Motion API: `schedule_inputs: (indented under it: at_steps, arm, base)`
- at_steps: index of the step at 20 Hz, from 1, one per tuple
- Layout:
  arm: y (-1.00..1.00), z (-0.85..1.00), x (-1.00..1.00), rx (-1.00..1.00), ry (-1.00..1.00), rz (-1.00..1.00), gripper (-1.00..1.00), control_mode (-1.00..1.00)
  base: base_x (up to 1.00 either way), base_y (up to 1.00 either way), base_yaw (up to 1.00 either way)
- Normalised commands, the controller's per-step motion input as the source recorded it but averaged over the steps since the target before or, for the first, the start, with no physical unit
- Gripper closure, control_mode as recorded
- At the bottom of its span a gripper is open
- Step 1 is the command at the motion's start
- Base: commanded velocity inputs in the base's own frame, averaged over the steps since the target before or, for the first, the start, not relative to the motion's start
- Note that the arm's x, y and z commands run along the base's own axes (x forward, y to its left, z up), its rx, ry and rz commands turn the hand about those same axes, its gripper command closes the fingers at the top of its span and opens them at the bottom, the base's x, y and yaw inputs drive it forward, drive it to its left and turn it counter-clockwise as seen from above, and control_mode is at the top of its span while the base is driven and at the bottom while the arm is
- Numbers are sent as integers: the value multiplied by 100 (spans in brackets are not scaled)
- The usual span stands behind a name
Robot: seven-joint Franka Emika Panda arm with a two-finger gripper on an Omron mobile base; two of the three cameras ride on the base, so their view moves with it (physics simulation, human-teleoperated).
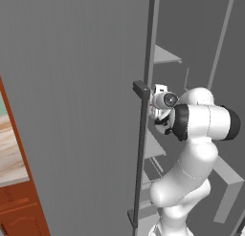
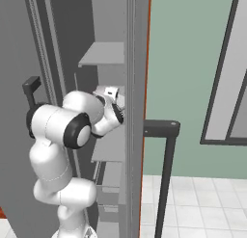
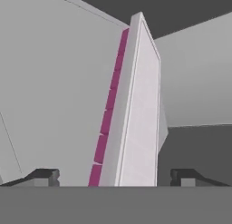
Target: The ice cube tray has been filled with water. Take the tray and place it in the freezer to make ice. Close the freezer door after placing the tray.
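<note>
My arm reaches in through the gap beside the open freezer door (image 1: 72, 111), whose dark bar handle (image 1: 141, 149) stands just left of my hand. Grey shelves (image 1: 165, 56) of the freezer (image 2: 103, 54) show inside. In the hand view the ice cube tray (image 3: 136, 128) is a pale lavender-white slab with magenta cells along one edge. It stands on edge in this rolled view, against grey inner surfaces. My gripper (image 3: 115, 175) is open. Its fingertips (image 3: 45, 175) sit wide on either side of the tray's near end, with a gap on both sides.
A red-brown wooden cabinet (image 1: 19, 201) and a counter lie left of the door. To the right are a second dark bar handle (image 2: 166, 160), a green wall (image 2: 193, 63), a window frame (image 2: 226, 87) and tiled floor (image 2: 202, 203).
</note>
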Motion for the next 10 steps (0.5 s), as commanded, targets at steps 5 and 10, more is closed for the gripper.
schedule_inputs:
  at_steps: [5,10]
  arm:
    - [18,53,-9,0,1,0,-100,-100]
    - [19,58,-5,0,13,-1,-100,-100]
  base:
    - [0,0,0]
    - [0,0,0]
